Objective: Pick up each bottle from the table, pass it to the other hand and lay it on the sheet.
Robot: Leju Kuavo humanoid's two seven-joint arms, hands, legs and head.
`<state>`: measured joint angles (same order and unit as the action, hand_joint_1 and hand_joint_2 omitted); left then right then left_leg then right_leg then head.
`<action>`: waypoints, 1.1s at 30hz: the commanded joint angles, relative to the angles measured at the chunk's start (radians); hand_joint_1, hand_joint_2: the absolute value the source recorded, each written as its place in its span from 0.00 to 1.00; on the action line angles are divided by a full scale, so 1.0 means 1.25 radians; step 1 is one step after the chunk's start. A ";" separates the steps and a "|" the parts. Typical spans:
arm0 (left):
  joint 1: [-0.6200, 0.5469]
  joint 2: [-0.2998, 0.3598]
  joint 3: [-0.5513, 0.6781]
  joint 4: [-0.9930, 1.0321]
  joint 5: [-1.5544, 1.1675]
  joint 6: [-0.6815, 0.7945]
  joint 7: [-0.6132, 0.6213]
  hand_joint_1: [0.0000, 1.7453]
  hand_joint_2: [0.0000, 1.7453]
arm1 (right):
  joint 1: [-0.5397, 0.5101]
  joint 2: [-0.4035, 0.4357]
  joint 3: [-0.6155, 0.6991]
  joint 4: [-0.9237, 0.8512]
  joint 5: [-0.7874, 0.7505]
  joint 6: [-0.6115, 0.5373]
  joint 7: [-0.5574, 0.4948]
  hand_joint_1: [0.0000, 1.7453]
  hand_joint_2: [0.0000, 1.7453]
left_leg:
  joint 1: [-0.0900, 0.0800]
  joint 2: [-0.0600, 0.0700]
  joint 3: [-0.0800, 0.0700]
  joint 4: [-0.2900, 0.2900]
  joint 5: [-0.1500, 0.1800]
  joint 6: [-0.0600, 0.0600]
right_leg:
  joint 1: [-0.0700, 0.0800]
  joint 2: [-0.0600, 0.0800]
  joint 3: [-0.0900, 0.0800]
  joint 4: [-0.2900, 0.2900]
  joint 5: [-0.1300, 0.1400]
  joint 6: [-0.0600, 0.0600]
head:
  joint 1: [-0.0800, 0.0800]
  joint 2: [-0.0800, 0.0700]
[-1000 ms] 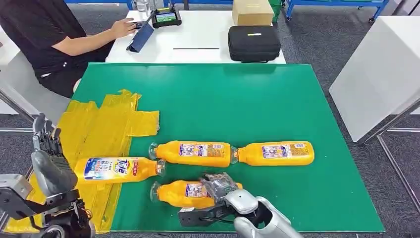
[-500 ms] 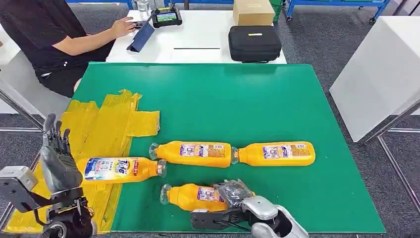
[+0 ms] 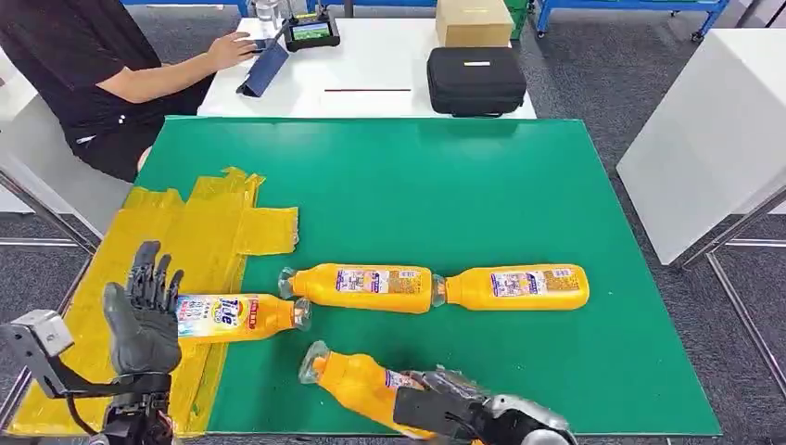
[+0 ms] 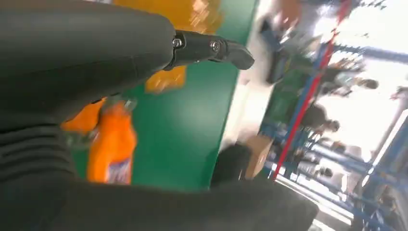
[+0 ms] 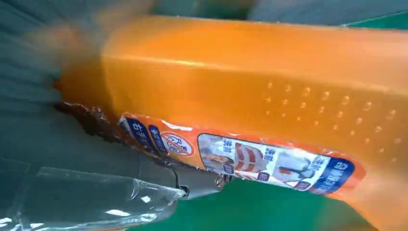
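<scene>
Since a second ago my right hand (image 3: pixel 445 410) has lifted the near bottle (image 3: pixel 357 380) so its capped end tilts up off the green table (image 3: pixel 482 185), and my left hand (image 3: pixel 144 311) has swung inward over the yellow sheet (image 3: pixel 185 236); one bottle on the sheet (image 3: pixel 236 315) already lies there, two more (image 3: pixel 371 286) (image 3: pixel 514 286) rest end to end mid-table. My worry is the handover; the right hand grips the body near its base, so the long free end could sag or twist out. The right hand is wrapped around the near bottle; the left is spread wide, fingers apart, holding nothing, well above the laid bottle.
</scene>
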<state>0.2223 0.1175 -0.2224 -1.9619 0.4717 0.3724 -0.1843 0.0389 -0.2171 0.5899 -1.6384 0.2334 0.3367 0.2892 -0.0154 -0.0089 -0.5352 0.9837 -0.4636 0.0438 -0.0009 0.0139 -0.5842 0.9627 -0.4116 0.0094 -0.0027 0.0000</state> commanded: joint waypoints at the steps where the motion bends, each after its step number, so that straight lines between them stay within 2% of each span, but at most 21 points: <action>1: 0.043 0.010 0.014 -0.062 0.108 -0.076 0.020 0.00 1.00 | 0.021 0.034 -0.098 -0.108 -0.004 -0.265 -0.122 1.00 1.00 | 0.000 0.001 0.000 0.001 -0.001 -0.003 | 0.000 0.000 0.000 0.001 -0.001 0.000 | 0.000 0.000; 5: 0.025 0.008 -0.028 -0.058 0.126 -0.097 0.025 0.00 1.00 | -0.011 0.018 -0.087 -0.114 -0.020 -0.280 -0.164 1.00 1.00 | 0.000 0.001 0.000 0.001 -0.001 -0.002 | 0.000 0.000 -0.001 0.001 -0.001 0.000 | 0.000 0.000; 6: 0.019 0.016 -0.046 -0.056 0.140 -0.108 0.026 0.00 1.00 | -0.008 0.042 -0.090 -0.120 0.003 -0.319 -0.191 1.00 1.00 | 0.001 0.001 0.002 0.000 -0.002 -0.003 | 0.000 0.000 0.001 0.000 -0.001 0.000 | -0.001 0.000; 10: -0.018 0.016 -0.113 -0.057 0.157 -0.143 0.030 0.00 1.00 | -0.063 0.074 -0.055 -0.110 0.068 -0.405 -0.172 1.00 1.00 | 0.000 0.000 0.001 0.000 0.000 -0.003 | 0.000 -0.001 -0.001 0.000 -0.001 0.000 | 0.000 0.000; 11: -0.051 0.066 -0.139 -0.036 0.134 -0.160 0.047 0.00 1.00 | -0.076 0.089 -0.055 -0.102 0.064 -0.412 -0.166 1.00 1.00 | 0.001 0.001 0.001 0.001 -0.001 -0.003 | 0.001 -0.001 0.000 0.001 -0.001 0.000 | 0.000 0.000; 12: -0.083 0.078 -0.132 0.002 0.153 -0.191 0.044 0.00 1.00 | -0.095 0.104 -0.052 -0.091 0.088 -0.423 -0.145 1.00 1.00 | 0.001 0.001 0.000 0.001 -0.001 -0.003 | 0.001 0.000 -0.001 0.000 0.000 0.000 | 0.000 0.000; 15: -0.128 0.068 -0.147 0.041 0.155 -0.234 0.056 0.00 1.00 | -0.129 0.126 -0.060 -0.061 0.109 -0.431 -0.121 1.00 1.00 | 0.001 0.000 0.001 0.000 0.000 -0.004 | 0.001 -0.001 0.000 0.000 0.000 0.000 | 0.000 0.000; 21: -0.163 0.061 -0.185 0.045 0.142 -0.220 0.057 0.00 1.00 | -0.158 0.138 -0.060 -0.031 0.137 -0.450 -0.131 1.00 1.00 | 0.001 0.001 0.002 -0.001 0.001 -0.003 | 0.000 -0.001 0.001 -0.001 0.000 0.000 | -0.001 0.000; 26: -0.214 0.046 -0.222 0.053 0.131 -0.182 0.068 0.00 1.00 | -0.200 0.172 -0.010 0.027 0.190 -0.471 -0.136 1.00 1.00 | 0.001 0.000 0.001 -0.001 0.001 -0.002 | 0.000 0.000 0.000 0.000 0.000 0.000 | 0.000 0.000; 29: -0.214 0.048 -0.224 0.053 0.132 -0.178 0.068 0.00 1.00 | -0.202 0.169 -0.001 0.030 0.191 -0.470 -0.135 1.00 1.00 | 0.001 0.001 0.002 -0.001 0.001 -0.003 | 0.001 -0.001 0.001 -0.001 0.000 0.000 | 0.000 0.000; 30: -0.224 0.047 -0.233 0.057 0.135 -0.169 0.067 0.00 1.00 | -0.230 0.148 0.032 0.046 0.187 -0.465 -0.135 1.00 1.00 | 0.001 0.000 0.001 -0.001 0.001 -0.002 | 0.001 -0.001 0.000 0.000 0.000 0.000 | 0.000 0.000; 33: -0.262 0.022 -0.251 0.074 0.142 -0.132 0.053 0.00 1.00 | -0.275 0.151 0.079 0.100 0.179 -0.470 -0.146 1.00 1.00 | 0.001 0.002 0.001 0.000 0.001 -0.003 | 0.001 0.000 0.000 0.000 0.000 0.000 | 0.000 0.000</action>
<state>0.0016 0.1683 -0.4539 -1.9585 0.6390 0.1488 -0.1034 -0.1617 -0.0210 0.5532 -1.6930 0.4704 -0.2438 0.1213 -0.0151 -0.0091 -0.5378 0.9838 -0.4617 0.0436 -0.0008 0.0137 -0.5880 0.9633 -0.4110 0.0095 -0.0030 0.0000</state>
